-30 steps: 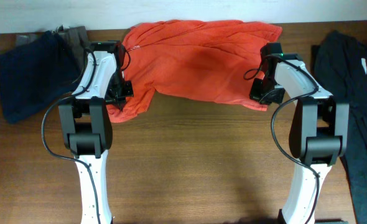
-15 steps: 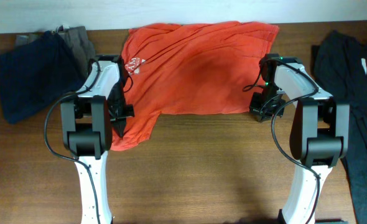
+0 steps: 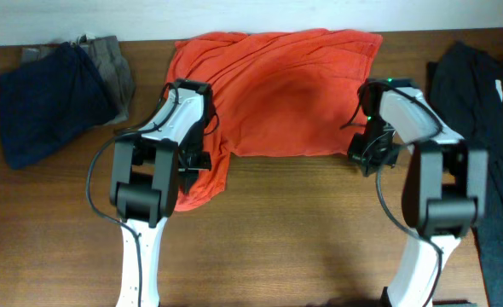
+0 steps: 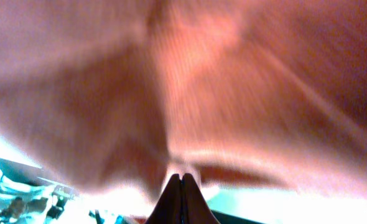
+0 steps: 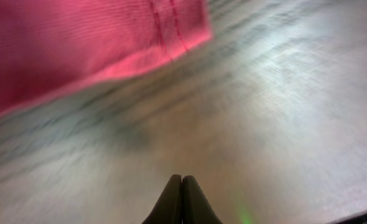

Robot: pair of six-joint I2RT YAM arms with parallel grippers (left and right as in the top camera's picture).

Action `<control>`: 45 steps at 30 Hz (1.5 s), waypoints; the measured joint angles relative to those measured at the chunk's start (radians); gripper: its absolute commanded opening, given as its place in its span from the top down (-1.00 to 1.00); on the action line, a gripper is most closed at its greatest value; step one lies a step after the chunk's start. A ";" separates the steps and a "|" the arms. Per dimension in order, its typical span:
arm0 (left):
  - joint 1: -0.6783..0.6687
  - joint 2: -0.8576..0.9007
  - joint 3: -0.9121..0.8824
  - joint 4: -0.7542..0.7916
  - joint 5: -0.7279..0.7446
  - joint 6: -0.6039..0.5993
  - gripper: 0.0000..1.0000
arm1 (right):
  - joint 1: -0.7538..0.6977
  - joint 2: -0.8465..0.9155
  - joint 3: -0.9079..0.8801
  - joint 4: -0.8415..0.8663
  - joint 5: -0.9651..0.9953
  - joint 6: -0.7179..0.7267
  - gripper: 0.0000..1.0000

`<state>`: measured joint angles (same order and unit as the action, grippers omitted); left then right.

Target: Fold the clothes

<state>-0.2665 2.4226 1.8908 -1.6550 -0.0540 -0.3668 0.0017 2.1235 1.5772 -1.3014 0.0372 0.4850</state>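
The orange T-shirt (image 3: pixel 277 85) is lying on the table (image 3: pixel 303 230). Looks like the left gripper (image 4: pixel 181 182) is sitting squeezed shut against the fabric. The right gripper (image 5: pixel 181 180) is hovering closed and empty beside the hem.

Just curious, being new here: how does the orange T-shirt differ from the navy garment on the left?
Colour: the orange T-shirt is bright orange-red; the navy garment is dark blue.
Pose: the orange T-shirt lies spread wide, with one corner bunched toward the front; the navy garment sits in a compact heap.
Place: the orange T-shirt is at the middle back of the table; the navy garment is at its far left.
Both are soft cloth resting on the wooden table.
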 measured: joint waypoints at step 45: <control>0.008 -0.305 -0.382 0.575 -0.093 -0.064 0.58 | 0.000 -0.035 -0.107 0.453 -0.016 -0.003 0.43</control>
<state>-0.2584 2.1178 1.5089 -1.0798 -0.1471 -0.4309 0.0017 2.0880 1.4704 -0.8486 0.0216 0.4824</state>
